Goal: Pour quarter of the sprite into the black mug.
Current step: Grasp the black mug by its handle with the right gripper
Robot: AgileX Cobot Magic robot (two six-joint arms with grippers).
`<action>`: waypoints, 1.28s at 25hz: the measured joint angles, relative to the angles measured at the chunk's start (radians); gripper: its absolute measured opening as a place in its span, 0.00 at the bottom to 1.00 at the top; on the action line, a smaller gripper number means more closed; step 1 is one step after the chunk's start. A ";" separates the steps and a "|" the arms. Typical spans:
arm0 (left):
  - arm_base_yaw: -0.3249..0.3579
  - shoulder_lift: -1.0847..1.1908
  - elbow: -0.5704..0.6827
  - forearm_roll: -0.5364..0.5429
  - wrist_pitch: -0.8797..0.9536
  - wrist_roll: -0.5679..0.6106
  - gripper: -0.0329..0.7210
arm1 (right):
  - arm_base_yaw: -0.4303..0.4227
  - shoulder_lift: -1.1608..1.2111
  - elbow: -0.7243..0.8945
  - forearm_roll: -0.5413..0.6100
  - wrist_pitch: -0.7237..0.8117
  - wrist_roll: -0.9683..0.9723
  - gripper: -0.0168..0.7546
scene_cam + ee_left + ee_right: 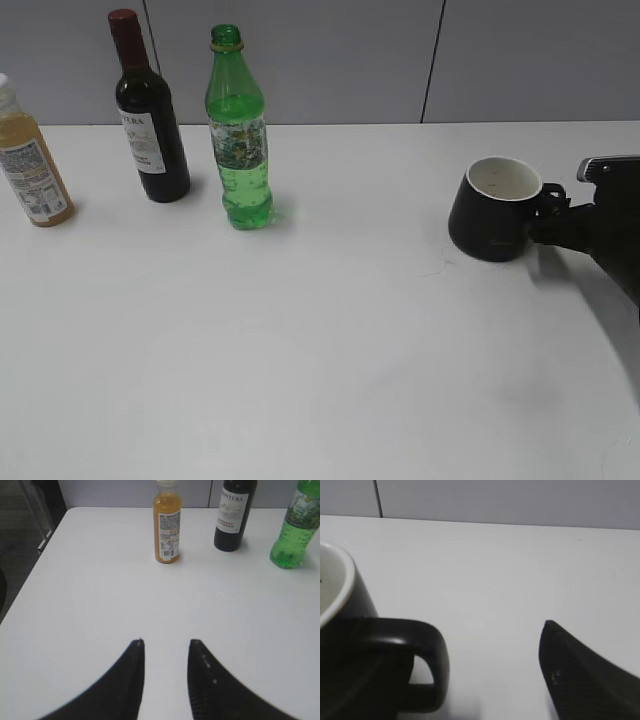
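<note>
Currently the sprite [239, 130] stands upright and capped toward the far left of the worktop [330, 340], close to the back edge, with nothing gripping it. Just left of it stands a dark wine bottle [148, 115] with a red top, and farther left, by the worktop's left edge, an orange juice bottle [30, 160]. The black mug [495, 210] sits well apart from them near the right edge, tipped a little, its white inside showing and its handle [417, 662] pointing to the right.

The right claw [560, 215] comes in from the right edge at that handle with its jaws spread wide. In the right wrist view one finger [585, 680] stands clear to the right of the handle; the other is not visible, so whether it touches the mug cannot be told.

The left claw [166, 672] hovers over bare worktop near the front, jaws partly apart and empty.
</note>
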 joint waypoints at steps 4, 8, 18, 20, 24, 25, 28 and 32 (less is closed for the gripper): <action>0.000 0.000 0.000 0.000 0.000 0.000 0.36 | 0.000 0.016 -0.008 -0.006 -0.001 0.000 0.79; 0.000 0.000 0.000 0.000 0.000 0.000 0.36 | 0.000 0.030 -0.023 -0.008 -0.001 0.000 0.79; 0.000 0.000 0.000 0.000 0.000 0.000 0.36 | -0.001 0.059 -0.054 -0.042 -0.001 0.000 0.63; 0.000 0.000 0.000 0.000 0.000 0.000 0.36 | -0.001 0.060 -0.054 -0.060 -0.001 0.000 0.49; 0.000 0.000 0.000 0.000 0.000 0.000 0.36 | -0.001 0.060 -0.054 -0.094 -0.002 0.005 0.10; 0.000 0.000 0.000 0.000 0.000 0.000 0.36 | -0.001 0.060 -0.054 -0.097 -0.006 0.012 0.09; 0.000 0.000 0.000 0.000 0.000 0.000 0.36 | -0.001 0.060 -0.054 -0.098 -0.011 0.017 0.09; 0.000 0.000 0.000 0.000 0.000 0.000 0.36 | -0.001 0.060 -0.054 -0.098 -0.011 0.017 0.08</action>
